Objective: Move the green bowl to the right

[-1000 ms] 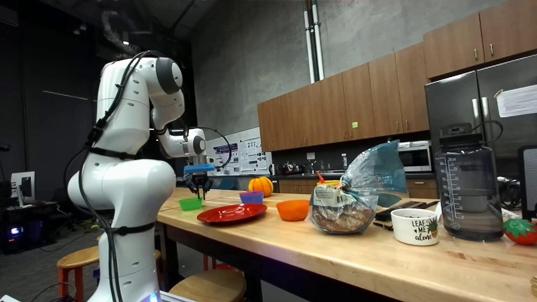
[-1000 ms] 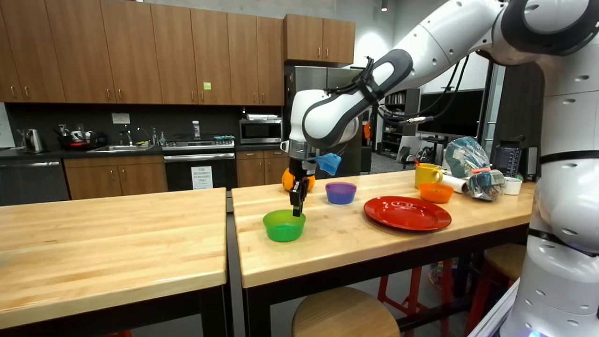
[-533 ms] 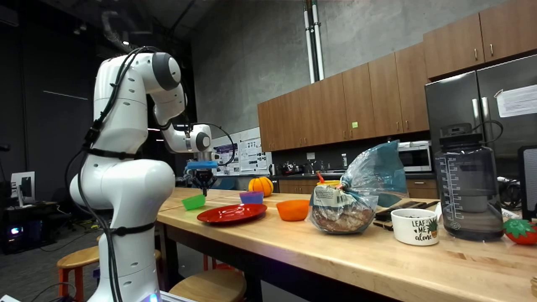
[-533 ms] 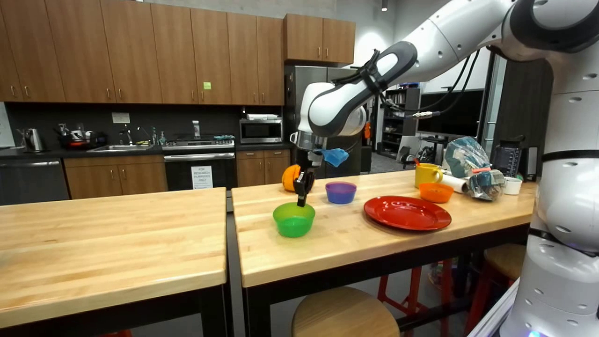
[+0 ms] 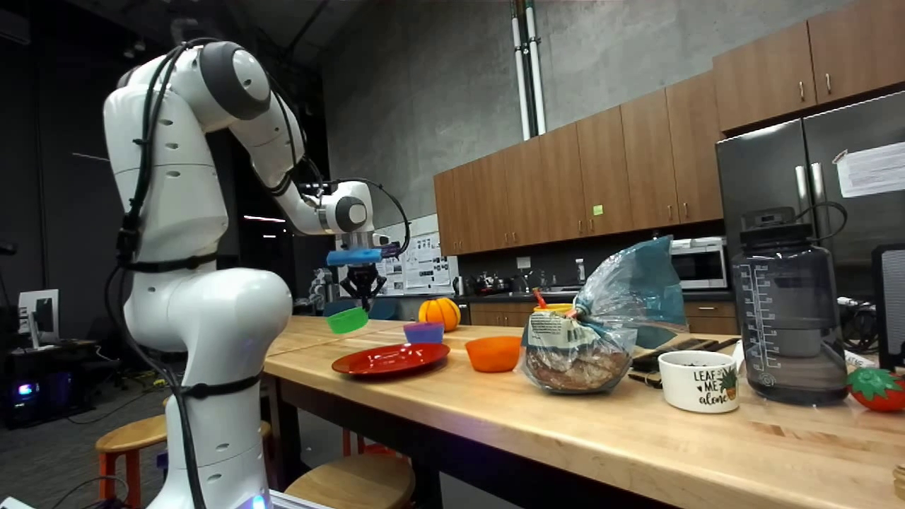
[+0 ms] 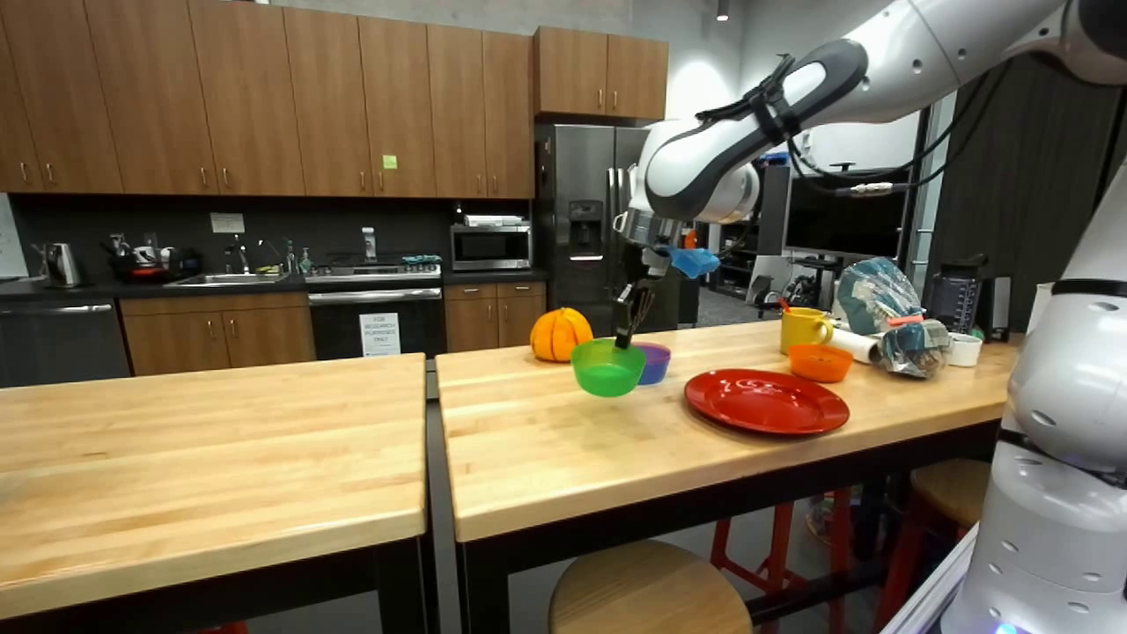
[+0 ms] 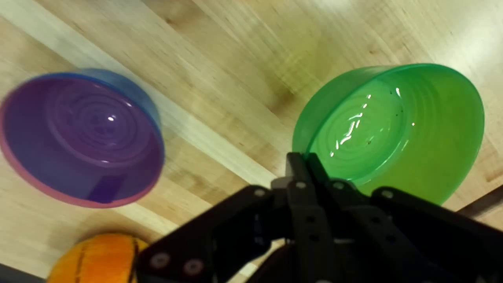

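The pincer (image 7: 302,155) is pinched tight on the rim of the evenly round green bowl (image 7: 389,131), which hangs above the table (image 6: 563,467), toward the end edge facing a second table (image 6: 220,449), mouth upward and sloping higher at the gripped side. Its smooth, glossy plastic shows concentric rings inside; toward the opposite end edge, a white bowl (image 5: 698,383) reads "LEAF ME alone"

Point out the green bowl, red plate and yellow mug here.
Green bowl (image 7: 387,131), wrist view: on its inside bottom.
Red plate (image 6: 766,400), in an exterior view: on its flat middle.
Yellow mug (image 6: 799,332), in an exterior view: on its side.
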### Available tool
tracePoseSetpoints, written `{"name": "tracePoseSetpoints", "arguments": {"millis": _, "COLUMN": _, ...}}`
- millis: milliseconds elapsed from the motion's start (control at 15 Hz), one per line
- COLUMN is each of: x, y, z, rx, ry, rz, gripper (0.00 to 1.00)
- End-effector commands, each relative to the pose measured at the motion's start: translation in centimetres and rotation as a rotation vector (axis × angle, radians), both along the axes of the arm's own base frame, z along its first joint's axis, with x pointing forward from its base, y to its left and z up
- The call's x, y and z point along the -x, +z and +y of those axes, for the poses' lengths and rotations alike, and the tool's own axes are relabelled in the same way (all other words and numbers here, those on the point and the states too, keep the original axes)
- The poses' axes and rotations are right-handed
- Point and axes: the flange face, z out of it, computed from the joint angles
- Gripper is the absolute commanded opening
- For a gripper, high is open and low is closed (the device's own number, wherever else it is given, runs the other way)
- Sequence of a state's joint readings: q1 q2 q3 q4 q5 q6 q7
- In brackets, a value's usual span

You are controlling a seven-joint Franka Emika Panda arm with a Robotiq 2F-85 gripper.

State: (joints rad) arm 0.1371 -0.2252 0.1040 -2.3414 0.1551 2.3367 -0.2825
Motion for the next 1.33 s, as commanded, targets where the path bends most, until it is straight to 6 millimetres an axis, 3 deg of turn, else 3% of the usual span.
{"name": "tracePoseSetpoints", "arguments": {"millis": 0, "x": 3.3, "y": 2.1, "z": -5.5, "rx": 0.019, "ry": -0.084, "rz": -0.025, "gripper": 0.01}}
{"name": "tracePoseSetpoints", "arguments": {"millis": 533, "x": 6.4, "y": 6.4, "z": -18.8, "rx": 0.095, "ry": -0.348, "rz": -0.068, "gripper": 0.01}}
{"name": "tracePoseSetpoints", "arguments": {"millis": 733, "x": 7.2, "y": 7.0, "z": -23.5, "rx": 0.143, "ry": -0.414, "rz": -0.047, "gripper": 0.01}}
{"name": "tracePoseSetpoints", "arguments": {"millis": 933, "x": 7.3, "y": 6.6, "z": -26.5, "rx": 0.164, "ry": -0.457, "rz": -0.024, "gripper": 0.01}}
{"name": "tracePoseSetpoints", "arguments": {"millis": 1267, "x": 6.8, "y": 5.0, "z": -29.2, "rx": 0.166, "ry": -0.562, "rz": -0.015, "gripper": 0.01}}
